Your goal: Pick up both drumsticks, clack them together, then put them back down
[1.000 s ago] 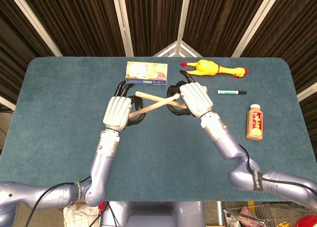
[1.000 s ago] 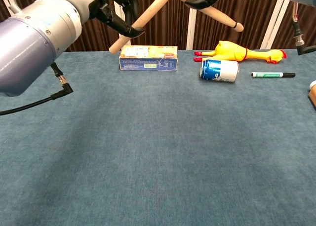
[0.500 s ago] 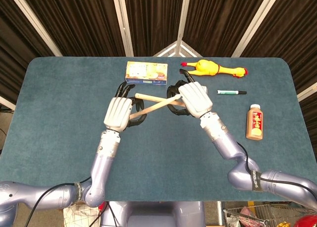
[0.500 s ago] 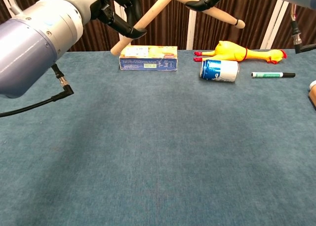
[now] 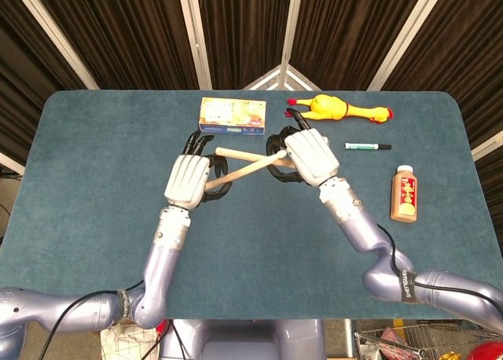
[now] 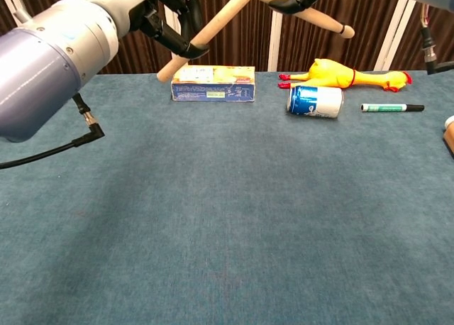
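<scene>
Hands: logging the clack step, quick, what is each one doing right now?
Left hand: holding a drumstick, raised off the table.
Right hand: holding the other drumstick, crossed with the first.

The chest view's top edge cuts off both drumsticks' upper ends and most of each robot hand. Its right edge crops the brown bottle. In the head view, the right robot hand hides the blue can.

The 2 crossed drumsticks have shifted only slightly as the right hand edged a little rightward.
</scene>
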{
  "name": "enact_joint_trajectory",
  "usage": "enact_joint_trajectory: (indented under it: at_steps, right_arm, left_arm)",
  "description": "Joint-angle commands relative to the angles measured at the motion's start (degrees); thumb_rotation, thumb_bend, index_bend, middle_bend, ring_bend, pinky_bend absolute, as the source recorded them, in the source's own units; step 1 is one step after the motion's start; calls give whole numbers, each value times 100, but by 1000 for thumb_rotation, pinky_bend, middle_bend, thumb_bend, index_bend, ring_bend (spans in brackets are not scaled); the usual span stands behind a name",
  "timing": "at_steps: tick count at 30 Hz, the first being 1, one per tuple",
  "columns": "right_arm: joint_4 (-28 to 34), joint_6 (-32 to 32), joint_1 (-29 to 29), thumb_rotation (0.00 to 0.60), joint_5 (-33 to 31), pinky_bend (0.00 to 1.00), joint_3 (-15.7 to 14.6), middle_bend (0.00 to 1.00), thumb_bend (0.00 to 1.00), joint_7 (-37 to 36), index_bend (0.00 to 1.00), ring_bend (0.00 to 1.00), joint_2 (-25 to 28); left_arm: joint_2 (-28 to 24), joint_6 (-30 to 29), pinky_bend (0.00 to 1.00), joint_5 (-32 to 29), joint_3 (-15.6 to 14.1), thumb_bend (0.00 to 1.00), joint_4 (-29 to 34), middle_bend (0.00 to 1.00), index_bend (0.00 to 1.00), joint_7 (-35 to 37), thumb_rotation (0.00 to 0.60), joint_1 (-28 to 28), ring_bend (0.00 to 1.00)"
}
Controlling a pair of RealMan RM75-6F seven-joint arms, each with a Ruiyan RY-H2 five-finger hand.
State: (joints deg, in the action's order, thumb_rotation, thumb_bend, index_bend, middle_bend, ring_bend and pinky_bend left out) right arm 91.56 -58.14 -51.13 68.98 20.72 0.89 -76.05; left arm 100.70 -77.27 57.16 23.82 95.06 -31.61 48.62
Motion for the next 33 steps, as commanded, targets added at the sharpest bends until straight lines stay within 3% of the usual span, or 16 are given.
enact_joint_trajectory:
  at_steps: [1,6,11,16,21,24,33]
  right_arm:
    - [11,5,7,600,-11,61,-1,615,465,11,707,397,20]
    - [-30,76,60,600,-136,61,-33,619,466,17,706,397,95]
    - [-464,154,259,600,-169,61,-297,619,465,4,707,396,153]
    - [-1142,53,590,600,128,61,-626,619,466,-535,706,396,37]
    - [-1818,-299,888,600,736,61,-1016,619,466,-822,711,396,-33]
    - [-2407,-701,1089,600,1248,61,-1302,619,466,-1028,712,397,-189]
    - [-3146,-1043,1325,600,1942,61,-1803,619,466,-1272,712,397,-689]
  left_arm:
    - [-1,19,0,-11,-9,420,5,626,636,17,600,-3,142]
    - [-232,222,0,-15,-101,420,202,626,639,168,600,-92,142]
    - [-1211,490,0,368,-466,420,625,625,641,371,600,-457,142]
    - [-2240,649,0,777,-982,420,616,626,644,778,600,-973,142]
    - [-2859,784,0,1083,-1432,420,181,625,648,1318,600,-1387,142]
    - [-3096,1001,0,1431,-1842,420,-433,624,648,1898,600,-1635,142]
    - [-2514,1249,0,2290,-2417,420,-2284,624,648,2780,600,-1817,142]
